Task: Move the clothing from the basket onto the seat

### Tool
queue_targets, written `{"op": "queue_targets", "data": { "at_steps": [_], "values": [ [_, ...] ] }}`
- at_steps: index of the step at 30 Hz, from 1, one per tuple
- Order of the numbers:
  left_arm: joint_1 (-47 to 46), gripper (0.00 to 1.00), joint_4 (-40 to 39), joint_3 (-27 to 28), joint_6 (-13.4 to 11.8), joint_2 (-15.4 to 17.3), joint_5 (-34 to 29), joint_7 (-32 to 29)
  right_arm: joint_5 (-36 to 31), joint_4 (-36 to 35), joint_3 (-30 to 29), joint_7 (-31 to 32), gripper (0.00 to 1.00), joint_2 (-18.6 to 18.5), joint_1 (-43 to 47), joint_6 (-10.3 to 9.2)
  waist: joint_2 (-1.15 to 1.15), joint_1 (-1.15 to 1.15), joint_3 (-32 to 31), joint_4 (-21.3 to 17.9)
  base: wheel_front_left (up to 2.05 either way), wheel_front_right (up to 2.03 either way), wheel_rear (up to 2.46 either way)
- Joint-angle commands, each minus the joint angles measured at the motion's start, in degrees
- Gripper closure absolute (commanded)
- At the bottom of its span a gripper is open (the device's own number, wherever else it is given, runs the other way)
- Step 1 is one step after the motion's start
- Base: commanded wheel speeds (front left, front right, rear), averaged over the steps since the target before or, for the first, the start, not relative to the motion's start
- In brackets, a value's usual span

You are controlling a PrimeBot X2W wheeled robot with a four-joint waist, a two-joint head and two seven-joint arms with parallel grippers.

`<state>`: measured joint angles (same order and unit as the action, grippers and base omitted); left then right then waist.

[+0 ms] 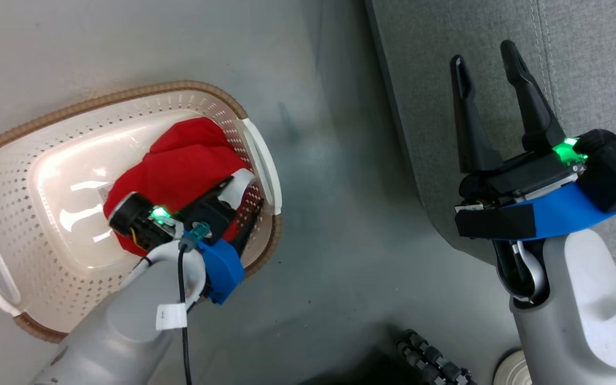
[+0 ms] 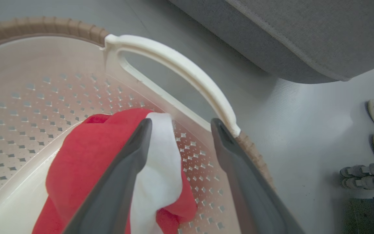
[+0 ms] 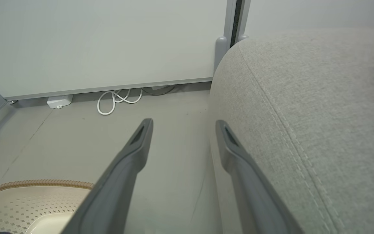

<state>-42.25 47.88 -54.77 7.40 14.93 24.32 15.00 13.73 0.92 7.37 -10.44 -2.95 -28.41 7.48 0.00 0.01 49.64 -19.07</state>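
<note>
Currently: clothing (image 1: 179,160) lies in the basket (image 1: 72,109), left of frame.
Left gripper (image 2: 181,125) is inside the basket, fingers spread at the cloth's white trim, not closed on it. Right gripper (image 1: 483,53), fingers spread and empty, is over the seat (image 1: 597,64) edge, upper right.

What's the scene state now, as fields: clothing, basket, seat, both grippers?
clothing: red fabric garment with white trim, bunched in the basket
basket: cream perforated plastic oval laundry basket, brown woven-look rim, on the grey floor
seat: large grey fabric sofa cushion, beside the basket, apart
left gripper: open, down in the basket over the garment, white trim between its fingers
right gripper: open, holding nothing, at the seat's edge
</note>
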Motion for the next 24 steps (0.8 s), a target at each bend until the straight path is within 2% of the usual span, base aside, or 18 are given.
{"op": "queue_targets", "data": {
  "at_steps": [1, 14, 17, 18, 19, 20, 24],
  "values": [
    [-1.4, 0.00, 1.5, 0.1, -0.5, 0.0, -0.2, 0.3, 0.5, 0.2, 0.3, -0.5, 0.00, 0.1, -1.0, 0.03, 0.00, -0.01, 0.6, -0.5, 0.00, 0.00, 0.00],
    [-6.3, 0.00, 16.9, 2.1, -9.1, -3.8, 0.1, -0.7, 1.7, 0.7, 1.9, -1.7, 0.00, 0.1, 0.0, 0.02, 0.00, -0.01, 1.8, -2.2, 0.00, 0.00, 0.00],
    [-7.2, 0.00, 19.1, 2.0, -9.9, -4.6, 0.4, -1.3, 1.8, 0.8, 1.9, -1.8, 0.00, 0.1, 0.1, 0.02, 0.00, -0.01, 1.9, -2.3, 0.00, 0.00, 0.00],
    [-7.5, 0.51, 19.8, 2.0, -9.8, -4.8, 0.5, -1.5, 2.0, 0.9, 2.0, -1.8, 0.00, 0.1, 0.1, 0.03, 0.00, -0.01, 1.9, -2.3, 0.00, 0.00, 0.00],
    [-7.7, 0.93, 20.3, 2.0, -9.7, -5.0, 0.5, -1.7, 2.0, 0.9, 2.1, -1.8, 0.00, 0.1, 0.0, 0.03, 0.00, -0.01, 1.9, -2.3, 0.00, 0.00, 0.00],
    [-7.9, 1.00, 20.8, 2.0, -9.3, -5.2, 0.7, -1.9, 2.0, 0.9, 2.1, -1.8, 0.00, 0.1, 0.0, 0.03, 0.00, -0.01, 1.9, -2.3, 0.00, 0.00, 0.00],
    [-8.3, 1.00, 22.0, 2.0, -8.4, -5.7, 1.3, -2.0, 1.9, 1.1, 2.2, -1.8, 0.00, 0.1, -0.2, 0.02, 0.00, -0.01, 1.7, -2.3, 0.00, 0.00, 0.00]
  ]
}}
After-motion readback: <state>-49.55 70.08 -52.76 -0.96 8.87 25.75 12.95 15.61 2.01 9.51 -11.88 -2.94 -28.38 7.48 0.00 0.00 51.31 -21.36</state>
